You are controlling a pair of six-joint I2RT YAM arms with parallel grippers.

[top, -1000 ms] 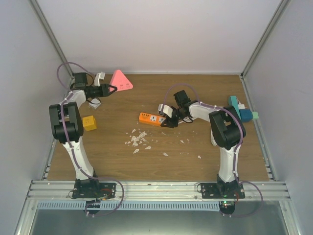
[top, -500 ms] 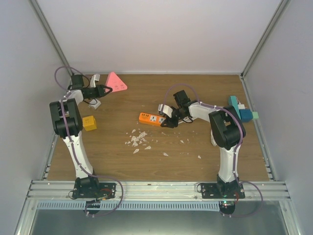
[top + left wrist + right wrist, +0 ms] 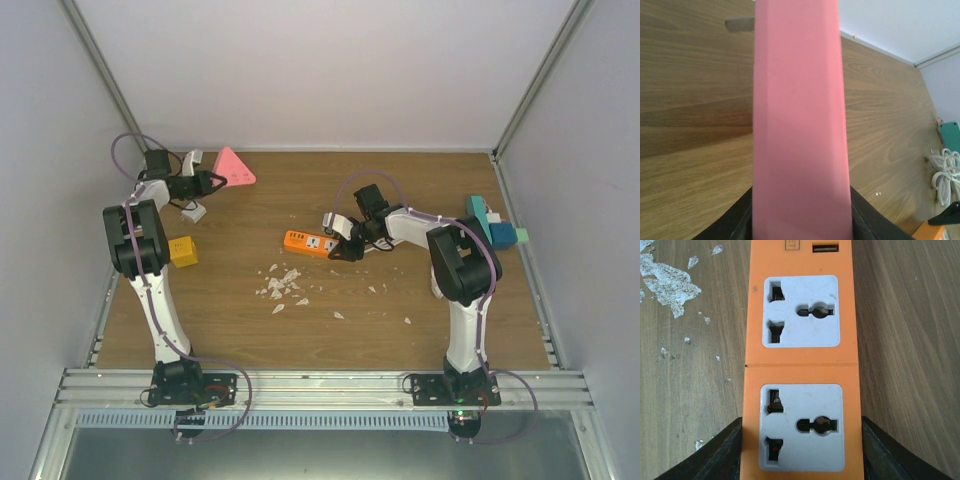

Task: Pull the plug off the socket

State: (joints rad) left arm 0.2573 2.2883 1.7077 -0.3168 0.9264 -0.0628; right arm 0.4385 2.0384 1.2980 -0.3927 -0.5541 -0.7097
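An orange power strip (image 3: 308,242) lies mid-table. My right gripper (image 3: 345,248) is shut on its right end. In the right wrist view the strip (image 3: 800,365) shows two white sockets, both with nothing plugged in, and my gripper (image 3: 801,452) clamps its sides. A coiled white cable (image 3: 338,222) lies just past the strip's right end. My left gripper (image 3: 213,183) is at the far left, shut on a pink triangular piece (image 3: 235,168). That piece fills the left wrist view (image 3: 800,125) between the gripper's (image 3: 801,220) black fingers. I see no plug seated in a socket.
A yellow cube (image 3: 182,250) sits by the left arm. Small white pieces (image 3: 194,210) lie near the left gripper. Teal and blue blocks (image 3: 495,225) stand at the right wall. White flakes (image 3: 283,285) are scattered in front of the strip.
My left gripper has moved a little to the left with the pink triangular piece. The right arm and the power strip have not moved.
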